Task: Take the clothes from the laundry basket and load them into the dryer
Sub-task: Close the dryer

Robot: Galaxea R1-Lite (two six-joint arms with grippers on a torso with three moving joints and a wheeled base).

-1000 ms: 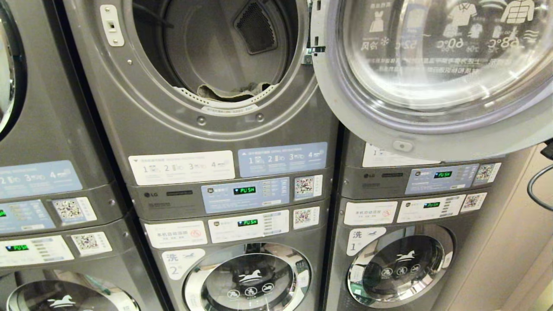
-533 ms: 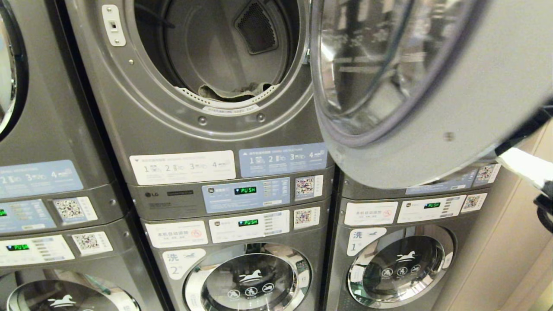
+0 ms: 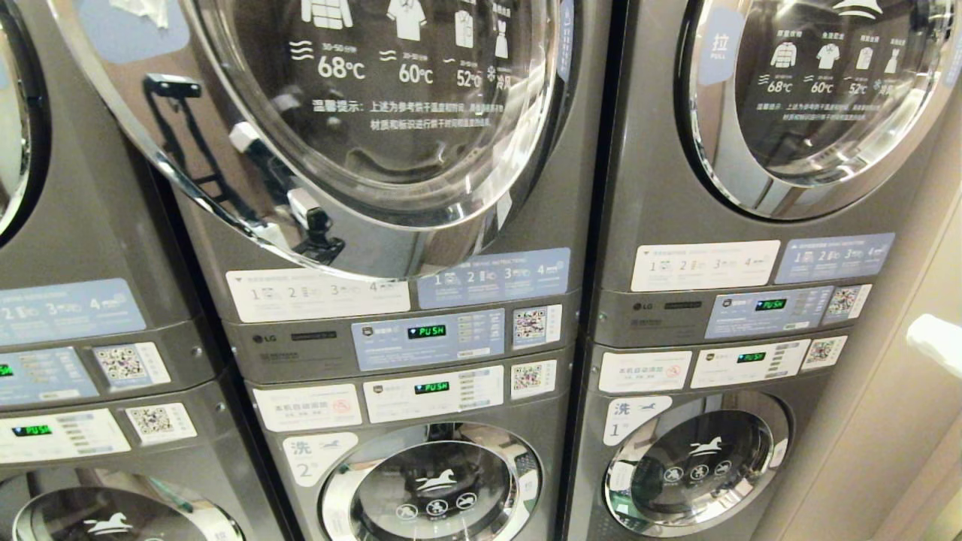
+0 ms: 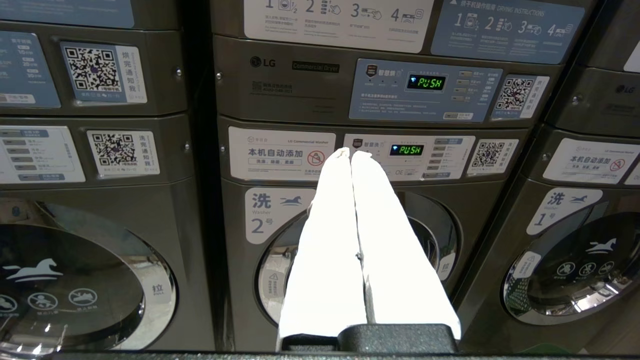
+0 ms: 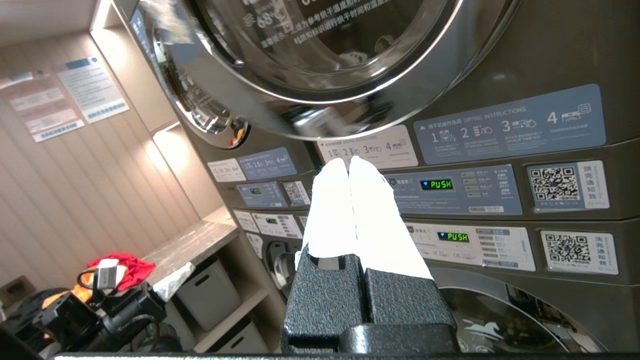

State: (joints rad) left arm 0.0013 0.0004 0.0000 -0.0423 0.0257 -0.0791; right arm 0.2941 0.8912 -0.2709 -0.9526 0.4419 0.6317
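Right wrist view: right gripper (image 5: 348, 161) with white fingers pressed together, holding nothing, low centre of frame before the control panels (image 5: 452, 189). Above it, the dryer door (image 3: 361, 113) sits partly open, upper left of the head view. Left gripper (image 4: 350, 152) likewise pinched together, empty.

Left claw (image 4: 351, 152) closed, empty, pointing at washer panel (image 4: 350, 157).

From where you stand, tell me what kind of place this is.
Most likely a self-service laundromat. Stacked commercial machines stand side by side, each a dryer over a washer. Their panels carry a QR code sticker and numbered instruction labels, and the display reads PUSH.
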